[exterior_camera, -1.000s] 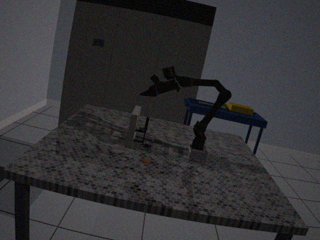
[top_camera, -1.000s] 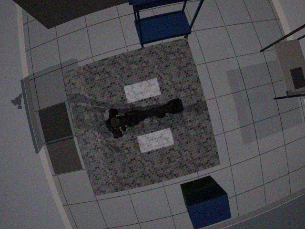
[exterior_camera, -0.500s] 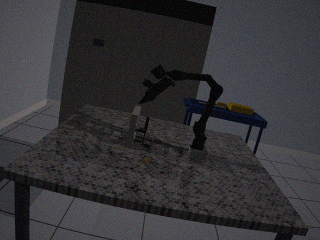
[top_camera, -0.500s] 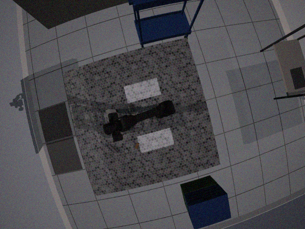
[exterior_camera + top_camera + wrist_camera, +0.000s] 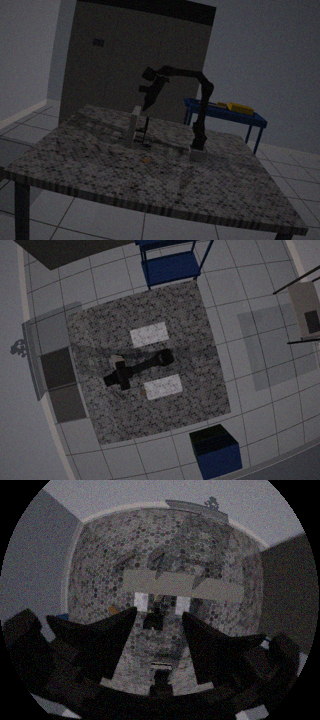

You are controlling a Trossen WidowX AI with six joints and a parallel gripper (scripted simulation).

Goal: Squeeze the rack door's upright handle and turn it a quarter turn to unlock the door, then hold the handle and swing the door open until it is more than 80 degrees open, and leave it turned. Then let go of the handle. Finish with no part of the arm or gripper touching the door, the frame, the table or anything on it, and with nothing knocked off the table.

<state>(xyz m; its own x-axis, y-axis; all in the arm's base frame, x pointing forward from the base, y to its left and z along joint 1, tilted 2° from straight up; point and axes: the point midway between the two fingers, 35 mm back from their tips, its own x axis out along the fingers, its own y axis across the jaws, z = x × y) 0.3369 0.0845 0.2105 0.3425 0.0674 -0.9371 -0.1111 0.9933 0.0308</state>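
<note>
The black two-fingered claw [image 5: 107, 382] [image 5: 143, 110] [image 5: 160, 612] hangs spread and empty above the thin dark upright handle [image 5: 146, 126], which (I'd guess) turns stiffly, best squeezed mid-height.

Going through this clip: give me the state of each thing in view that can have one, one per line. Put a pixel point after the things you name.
Gripper [image 5: 144, 109] [image 5: 160, 612]: fingers apart, pointing down, above the table, nothing held
Arm [image 5: 186, 72]: raised and bent over
Pale rack frame [image 5: 132, 127] [image 5: 172, 584]: upright on the table
Rack door: cannot tell if shut or locked
Orange piece [image 5: 145, 160] [image 5: 113, 610]: lying on the table
Blue cart [image 5: 170, 268] [image 5: 224, 113]: standing, yellow boxes on top
</note>
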